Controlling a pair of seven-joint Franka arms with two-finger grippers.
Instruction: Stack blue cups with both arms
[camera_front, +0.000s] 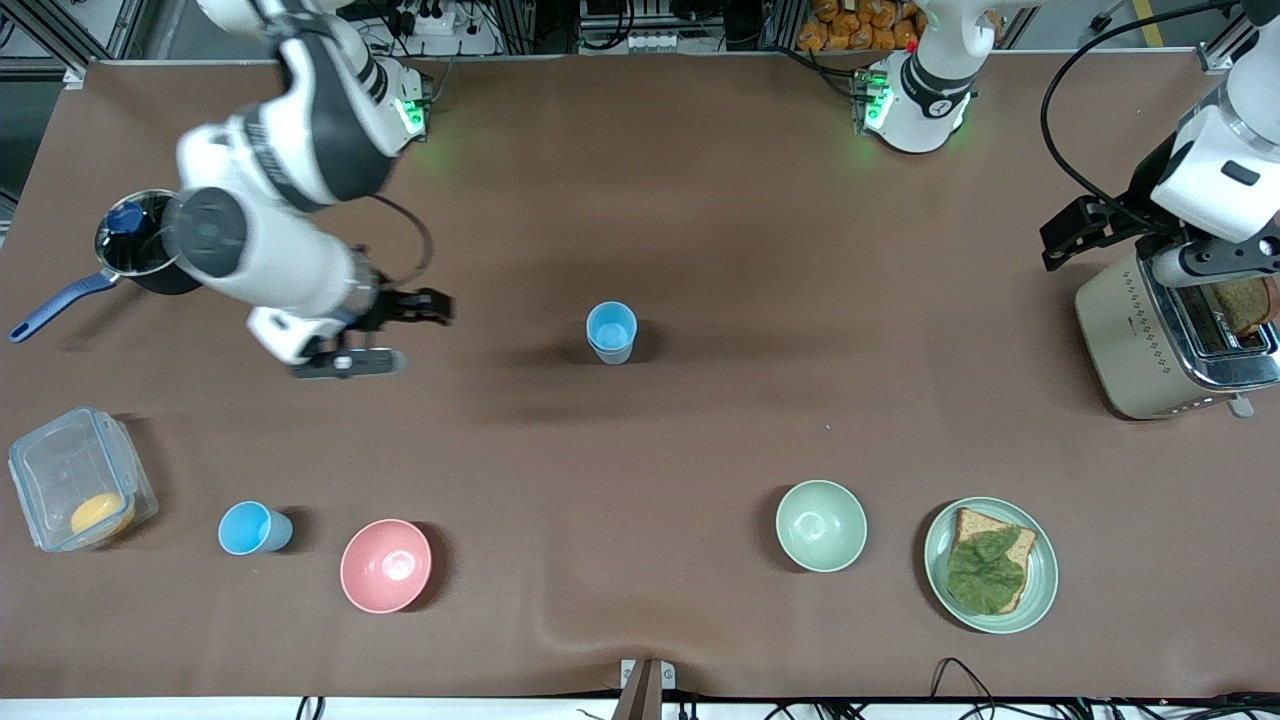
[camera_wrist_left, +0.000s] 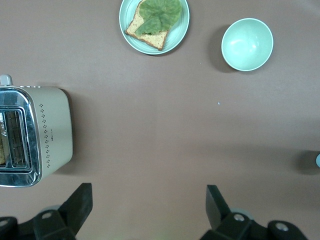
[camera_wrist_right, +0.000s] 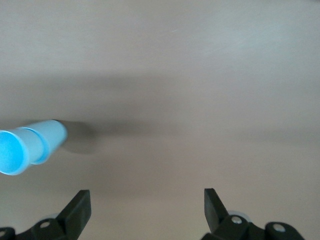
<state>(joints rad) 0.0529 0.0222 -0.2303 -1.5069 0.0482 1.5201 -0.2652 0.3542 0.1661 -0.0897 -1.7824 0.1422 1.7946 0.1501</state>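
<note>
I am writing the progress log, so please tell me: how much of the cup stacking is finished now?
Partly done: the stacked cups at mid-table already show one blue cup nested in another. Nothing is in hand; the right gripper is open over bare table beside them, and the left gripper waits open by the toaster. Left: the single blue cup beside the pink bowl stands unstacked.

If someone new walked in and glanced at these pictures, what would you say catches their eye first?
Probably the stacked blue cups standing alone mid-table, one nested in the other. Next, the right gripper with open fingers over bare table toward the right arm's end, blurred as if moving, beside a saucepan. A third blue cup sits nearer the front camera between a clear container and the pink bowl, while the left gripper waits open beside the toaster.
</note>
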